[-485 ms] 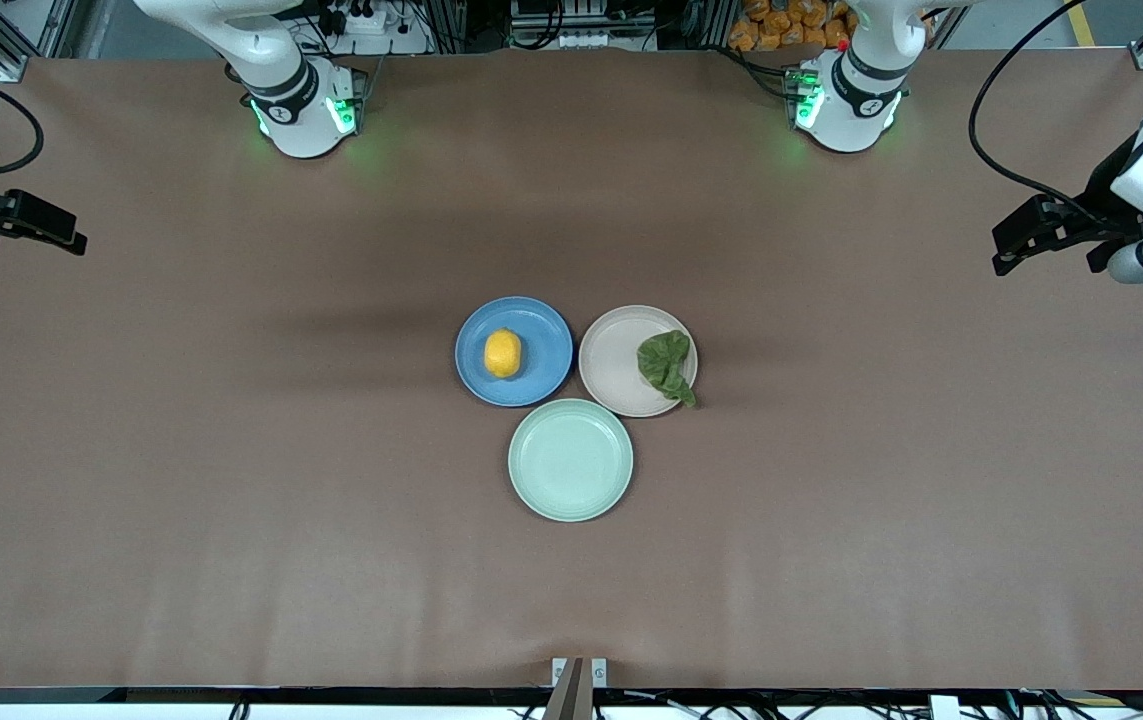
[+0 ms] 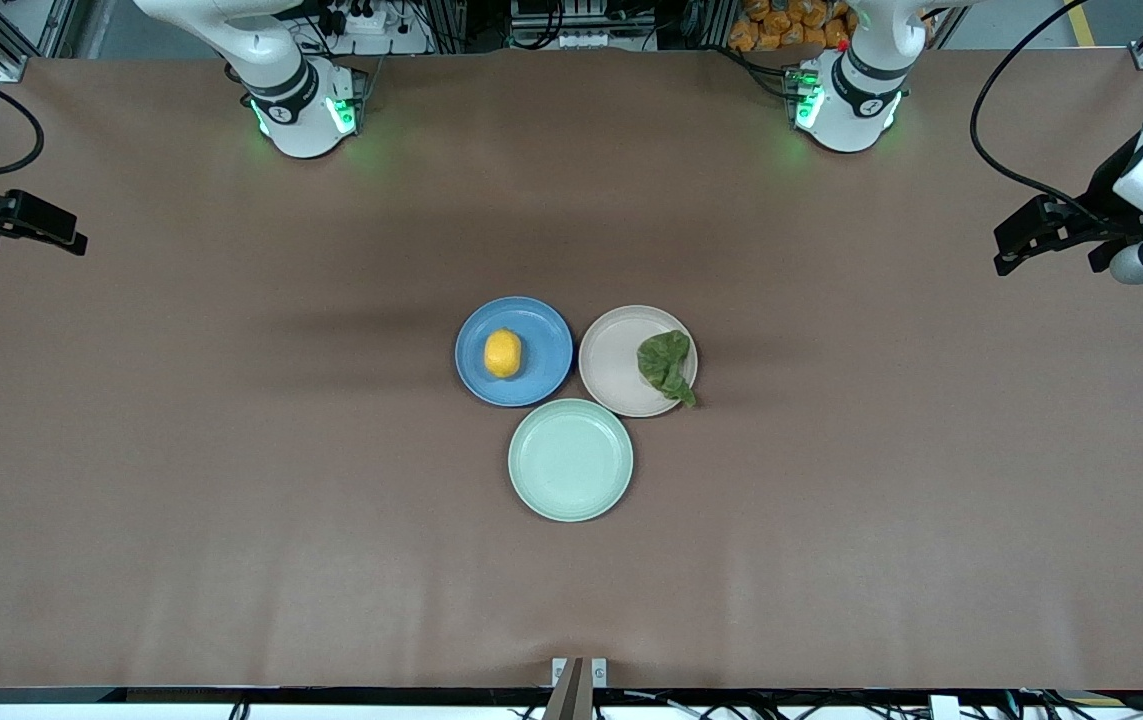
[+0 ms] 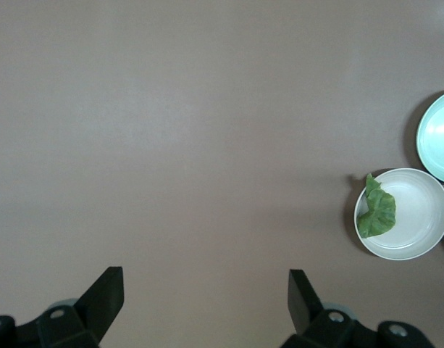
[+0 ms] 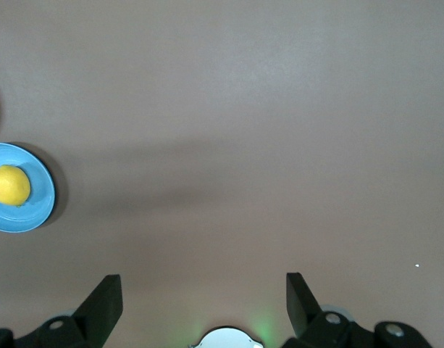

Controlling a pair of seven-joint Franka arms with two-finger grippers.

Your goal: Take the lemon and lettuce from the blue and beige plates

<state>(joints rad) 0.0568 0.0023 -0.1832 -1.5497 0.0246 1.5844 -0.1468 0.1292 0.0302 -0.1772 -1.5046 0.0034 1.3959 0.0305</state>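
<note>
The lemon (image 2: 503, 353) lies on the blue plate (image 2: 546, 340) at the table's middle. The lettuce (image 2: 666, 365) lies on the beige plate (image 2: 614, 362), at its rim toward the left arm's end, with its tail over the edge. My left gripper (image 2: 1036, 238) hangs open and empty, high over the left arm's end of the table. Its wrist view shows the open gripper (image 3: 206, 290), the lettuce (image 3: 377, 212) and the beige plate (image 3: 421, 217). My right gripper (image 2: 46, 232) hangs open and empty over the right arm's end. Its wrist view shows the gripper (image 4: 203, 293), the lemon (image 4: 9, 185) and the blue plate (image 4: 40, 206).
A pale mint-green plate (image 2: 570, 460) with nothing on it touches both plates and lies nearer the front camera; it also shows in the left wrist view (image 3: 439, 138). The two arm bases (image 2: 306, 110) (image 2: 846, 100) stand at the table's edge farthest from the front camera.
The left arm has stayed still at its end of the table. The plates, lemon and lettuce have not moved.
</note>
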